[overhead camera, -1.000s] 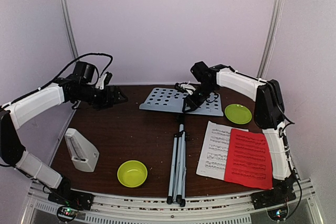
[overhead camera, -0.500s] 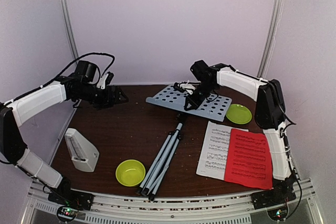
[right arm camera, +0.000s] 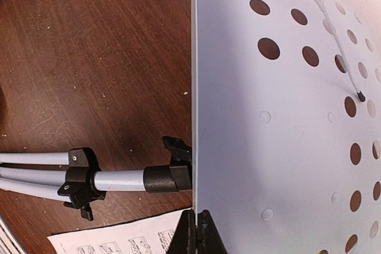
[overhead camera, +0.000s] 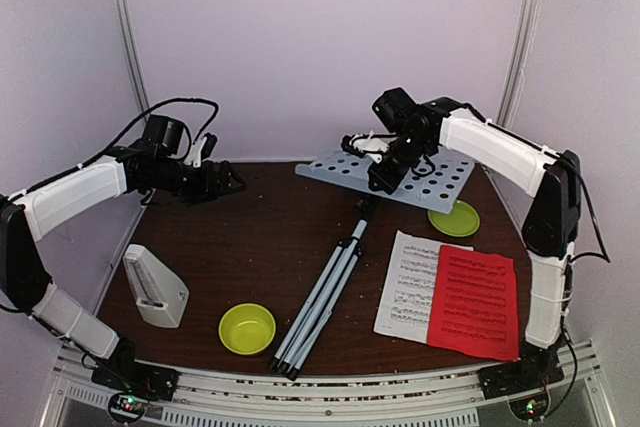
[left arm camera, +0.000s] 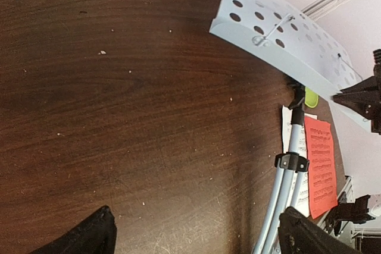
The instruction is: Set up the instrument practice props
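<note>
A dark wooden table sits inside pale lilac walls; metal posts rise at ten and two o'clock.

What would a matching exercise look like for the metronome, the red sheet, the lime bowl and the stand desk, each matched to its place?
Things:
1. metronome
2. red sheet
3. lime bowl
4. stand desk

Places:
A. clamped at its edge by the right fingers
B. near left of the table
C. overlapping the white sheet
D. between metronome and stand legs

Pairs: 1-B, 2-C, 3-D, 4-A
</note>
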`<act>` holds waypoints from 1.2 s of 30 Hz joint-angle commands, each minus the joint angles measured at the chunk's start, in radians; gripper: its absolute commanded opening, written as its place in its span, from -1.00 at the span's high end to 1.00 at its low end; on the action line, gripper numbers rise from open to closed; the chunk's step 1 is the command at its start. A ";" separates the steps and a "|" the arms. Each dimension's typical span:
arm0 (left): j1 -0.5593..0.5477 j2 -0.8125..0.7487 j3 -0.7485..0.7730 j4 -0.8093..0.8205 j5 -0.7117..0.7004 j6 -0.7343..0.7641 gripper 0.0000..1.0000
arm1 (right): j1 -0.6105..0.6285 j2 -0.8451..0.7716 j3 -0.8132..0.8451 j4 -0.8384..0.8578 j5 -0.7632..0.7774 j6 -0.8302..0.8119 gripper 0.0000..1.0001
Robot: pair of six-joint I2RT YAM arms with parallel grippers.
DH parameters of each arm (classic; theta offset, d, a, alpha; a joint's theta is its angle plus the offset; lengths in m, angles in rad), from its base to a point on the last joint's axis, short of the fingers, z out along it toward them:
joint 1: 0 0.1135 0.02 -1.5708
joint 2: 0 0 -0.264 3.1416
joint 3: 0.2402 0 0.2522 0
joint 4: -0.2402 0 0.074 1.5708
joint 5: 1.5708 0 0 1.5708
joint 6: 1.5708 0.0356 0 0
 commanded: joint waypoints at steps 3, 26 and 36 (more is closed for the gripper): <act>-0.004 -0.015 -0.016 0.081 0.017 -0.002 -0.96 | 0.057 -0.201 0.034 0.158 0.221 -0.081 1.00; -0.275 -0.358 -0.457 0.637 -0.432 0.096 -0.83 | 0.253 -0.430 0.053 0.564 0.618 -0.320 1.00; -0.494 -0.184 -0.361 0.705 -0.630 0.240 -0.58 | 0.312 -0.434 0.061 0.663 0.687 -0.414 1.00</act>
